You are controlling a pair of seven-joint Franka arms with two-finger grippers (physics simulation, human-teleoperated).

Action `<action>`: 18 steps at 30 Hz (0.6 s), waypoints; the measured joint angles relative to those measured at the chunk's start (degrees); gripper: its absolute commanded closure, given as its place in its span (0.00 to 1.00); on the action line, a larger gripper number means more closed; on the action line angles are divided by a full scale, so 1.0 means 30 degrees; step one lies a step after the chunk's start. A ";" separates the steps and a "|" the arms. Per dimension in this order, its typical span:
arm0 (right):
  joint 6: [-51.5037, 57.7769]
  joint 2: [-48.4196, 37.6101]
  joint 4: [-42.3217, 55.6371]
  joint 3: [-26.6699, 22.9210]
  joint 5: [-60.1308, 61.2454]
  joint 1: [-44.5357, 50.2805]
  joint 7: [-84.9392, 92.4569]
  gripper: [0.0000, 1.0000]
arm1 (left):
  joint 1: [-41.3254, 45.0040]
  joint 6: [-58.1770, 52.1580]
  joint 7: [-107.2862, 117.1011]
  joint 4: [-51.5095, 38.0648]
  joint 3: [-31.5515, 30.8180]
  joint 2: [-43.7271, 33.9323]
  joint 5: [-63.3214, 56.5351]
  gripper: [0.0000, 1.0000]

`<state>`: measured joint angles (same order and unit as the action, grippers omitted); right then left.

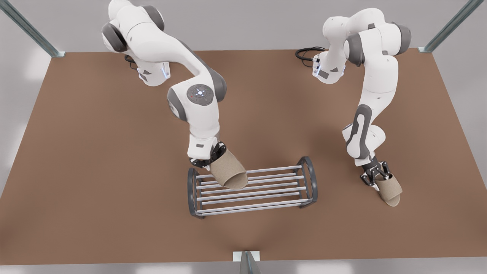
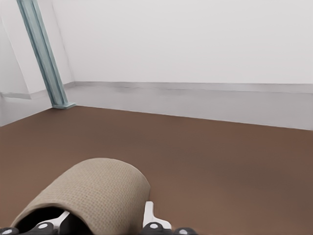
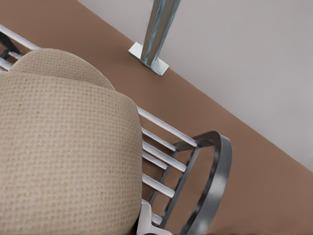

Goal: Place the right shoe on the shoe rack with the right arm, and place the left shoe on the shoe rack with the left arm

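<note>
Matte brown tabletop (image 1: 95, 160) under two glossy white arms. Centre front, low shoe rack (image 1: 253, 186): dark grey rounded end frames joined by pale silver bars. Clamped in the right gripper (image 1: 207, 161), a tan woven slipper, the right shoe (image 1: 228, 173), tilted toe-down over the rack's end at the front view's left, rounded knit upper close before the wrist camera (image 3: 63, 147). Well off the rack toward the front view's right, left gripper (image 1: 374, 176) pinching the matching left shoe (image 1: 389, 191), arched textured upper (image 2: 93, 193).
</note>
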<state>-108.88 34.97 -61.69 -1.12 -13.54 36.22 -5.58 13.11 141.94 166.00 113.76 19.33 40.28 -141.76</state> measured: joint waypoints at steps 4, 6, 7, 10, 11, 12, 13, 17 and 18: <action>0.0420 0.1260 0.0572 -0.1803 -0.0146 0.1583 -0.3780 0.79 | 0.0077 0.0088 0.0000 -0.0028 0.0001 -0.0061 0.0063 0.78; 0.0498 0.1638 0.0585 -0.2028 -0.0281 0.1755 -0.5428 0.79 | 0.0156 0.0155 0.0000 -0.0028 -0.0002 -0.0126 0.0076 0.79; 0.0496 0.1813 0.0584 -0.2069 -0.0328 0.1822 -0.6207 0.79 | 0.0194 0.0217 0.0000 -0.0038 -0.0003 -0.0250 0.0080 0.79; 0.0192 0.2552 0.0642 -0.2203 -0.0413 0.1931 -0.8370 0.79 | 0.0405 0.0574 0.0000 -0.0033 -0.0036 -0.1475 0.0092 0.79; 0.0026 0.2764 0.0650 -0.2278 -0.0430 0.2027 -0.9036 0.79 | 0.0703 0.0789 0.0000 -0.0030 -0.0044 -0.2370 0.0129 0.79; -0.0154 0.2978 0.0655 -0.2380 -0.0446 0.2128 -0.9667 0.79 | 0.1190 0.1059 0.0000 -0.0027 -0.0048 -0.3586 0.0190 0.79; -0.0338 0.3197 0.0661 -0.2449 -0.0461 0.2202 -1.0265 0.79 | 0.1753 0.1338 0.0000 -0.0045 -0.0062 -0.4827 0.0242 0.79; -0.0962 0.3962 0.1002 -0.2518 -0.0660 0.2365 -1.2346 0.79 | 0.3926 0.2487 0.0000 -0.0771 -0.0087 -0.8922 0.0573 0.79; -0.1119 0.4091 0.1019 -0.2509 -0.0793 0.2438 -1.2800 0.73 | 0.4578 0.2872 0.0000 -0.0851 -0.0097 -0.9917 0.0872 0.79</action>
<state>-112.23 47.25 -58.63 -8.65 -15.92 43.53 -43.98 26.84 150.55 166.00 111.20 19.04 10.53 -139.15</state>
